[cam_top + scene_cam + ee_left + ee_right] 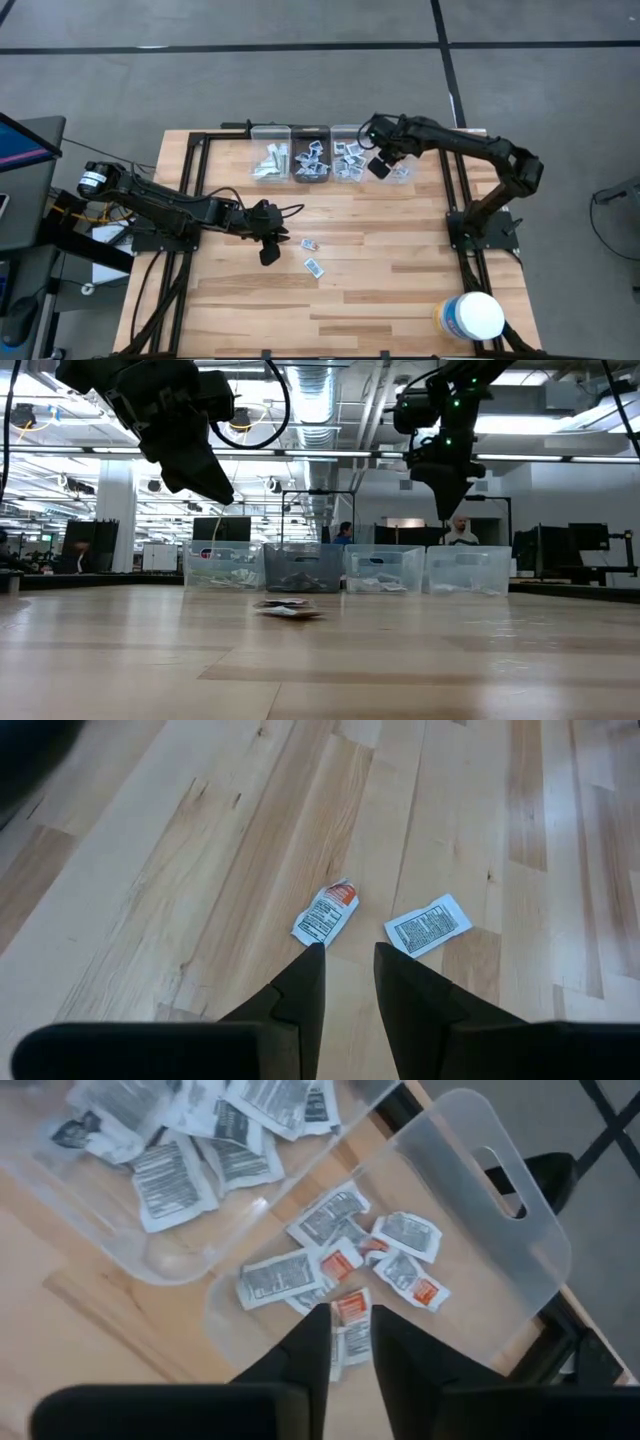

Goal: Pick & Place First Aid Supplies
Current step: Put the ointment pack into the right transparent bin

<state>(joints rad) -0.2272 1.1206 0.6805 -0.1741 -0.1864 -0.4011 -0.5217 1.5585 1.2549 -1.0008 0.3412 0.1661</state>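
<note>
Two first aid packets lie flat on the wooden table: one with red print point(327, 912) and one with black print point(428, 925), also seen as packets point(312, 255) in the high view. My left gripper point(348, 955) hovers open just short of them, above the table point(380, 280). My right gripper point(348, 1320) hangs open, pointing down over the rightmost clear bin point(500, 1230), where several red-printed packets point(400, 1250) lie. One packet point(351, 1306) shows in the gap between its fingers; whether it lies in the bin or is falling, I cannot tell.
A row of three clear bins point(310, 155) and one dark bin stands along the far edge, each with packets; the neighbouring bin point(170, 1180) holds black-printed ones. A large white round tub point(472, 316) stands at the near right corner. Bare wood lies between the loose packets and the bins.
</note>
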